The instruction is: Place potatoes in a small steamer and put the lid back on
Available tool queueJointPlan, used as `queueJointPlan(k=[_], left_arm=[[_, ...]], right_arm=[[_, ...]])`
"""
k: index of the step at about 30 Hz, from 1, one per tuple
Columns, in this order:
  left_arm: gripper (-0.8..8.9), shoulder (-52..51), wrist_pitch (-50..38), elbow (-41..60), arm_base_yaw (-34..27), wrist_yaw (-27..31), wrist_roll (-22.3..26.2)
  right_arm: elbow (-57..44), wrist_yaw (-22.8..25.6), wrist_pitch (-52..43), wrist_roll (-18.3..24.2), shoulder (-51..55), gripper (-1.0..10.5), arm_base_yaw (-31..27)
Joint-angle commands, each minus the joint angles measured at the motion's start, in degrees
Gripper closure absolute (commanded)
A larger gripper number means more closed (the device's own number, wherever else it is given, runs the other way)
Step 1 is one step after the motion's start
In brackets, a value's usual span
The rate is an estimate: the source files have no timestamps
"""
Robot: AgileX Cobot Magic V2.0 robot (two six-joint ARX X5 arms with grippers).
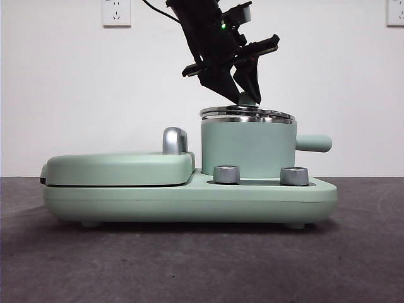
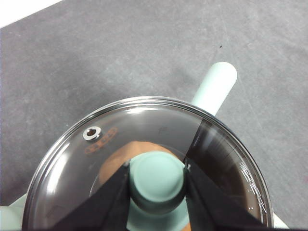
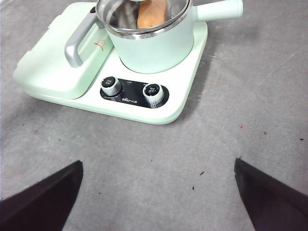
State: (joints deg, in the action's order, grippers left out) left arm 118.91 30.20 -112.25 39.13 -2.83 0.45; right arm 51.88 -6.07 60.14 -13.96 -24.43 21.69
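Note:
The mint-green steamer [image 1: 247, 148] stands on the right of the cooker base, its stubby handle [image 1: 314, 143] pointing right. The glass lid [image 1: 247, 114] lies at its steel rim, slightly tilted. My left gripper [image 1: 243, 95] comes down from above and is shut on the lid's green knob [image 2: 157, 185]. In the left wrist view the orange-brown potato [image 2: 118, 161] shows through the lid's glass [image 2: 96, 149]. It also shows inside the steamer [image 3: 154, 48] in the right wrist view [image 3: 151, 15]. My right gripper [image 3: 157, 162] is open and empty over the table in front of the cooker.
A flat mint-green griddle cover [image 1: 120, 167] with a chrome handle [image 1: 175, 140] fills the left of the cooker base [image 1: 189, 202]. Two steel dials [image 1: 226, 174] [image 1: 294, 175] sit at the base's front. Grey table surface surrounds the cooker.

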Motion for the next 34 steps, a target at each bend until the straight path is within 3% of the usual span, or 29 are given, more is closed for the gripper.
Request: queueJointPlan(k=[1,34], left_arm=[[7.96,1.6,-1.8,-2.1,0.6,-0.1,0.2],[7.97,-2.7,-3.8,-2.8,0.1,-0.1,0.4]], right_arm=[[0.5,-0.1,-0.6,-0.6,-0.1,4.6,0.3],[0.5,0.1,-1.7,-2.2,-0.1,4.6,0.3]])
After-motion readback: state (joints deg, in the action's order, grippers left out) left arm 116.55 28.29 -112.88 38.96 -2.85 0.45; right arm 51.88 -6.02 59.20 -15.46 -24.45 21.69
